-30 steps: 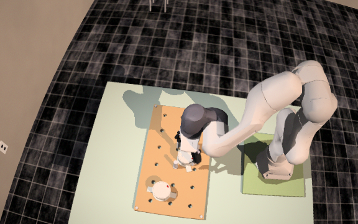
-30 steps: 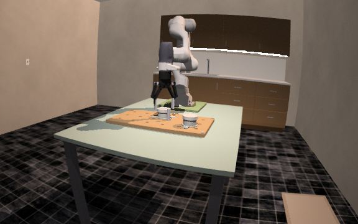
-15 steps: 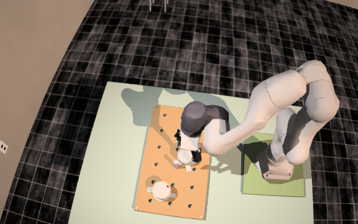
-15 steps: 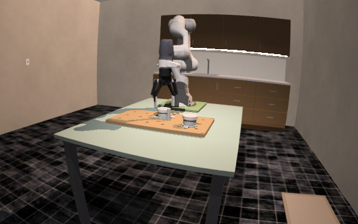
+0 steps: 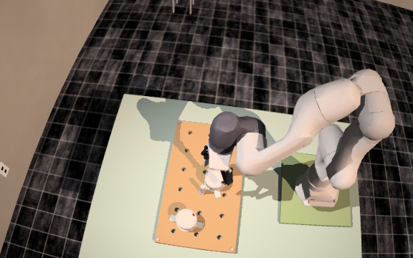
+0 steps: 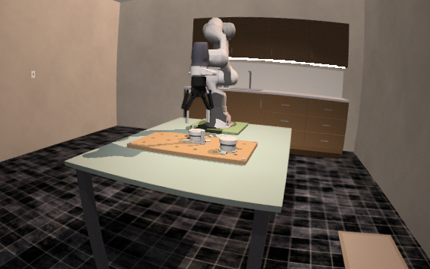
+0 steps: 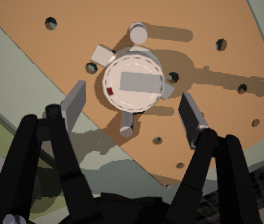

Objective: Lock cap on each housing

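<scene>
Two white round housings with caps stand upright on an orange pegboard [image 5: 199, 185]. The far housing [image 7: 135, 83] lies straight below my gripper in the wrist view; its cap carries a grey bar and a red dot at its left rim. It also shows in the side view [image 6: 196, 135], and the arm mostly hides it from above. My gripper [image 7: 133, 96] [image 6: 197, 108] is open and empty and hangs well above that cap, fingers to either side. The near housing [image 5: 186, 219] stands apart at the board's front, red dot on its cap, and also shows in the side view [image 6: 228, 143].
The pegboard has several dark holes and lies on a pale green table [image 6: 200, 164]. A small grey peg [image 7: 137, 32] stands beside the far housing. The arm's base sits on a green mat [image 5: 314, 193] to the right. Kitchen cabinets stand behind.
</scene>
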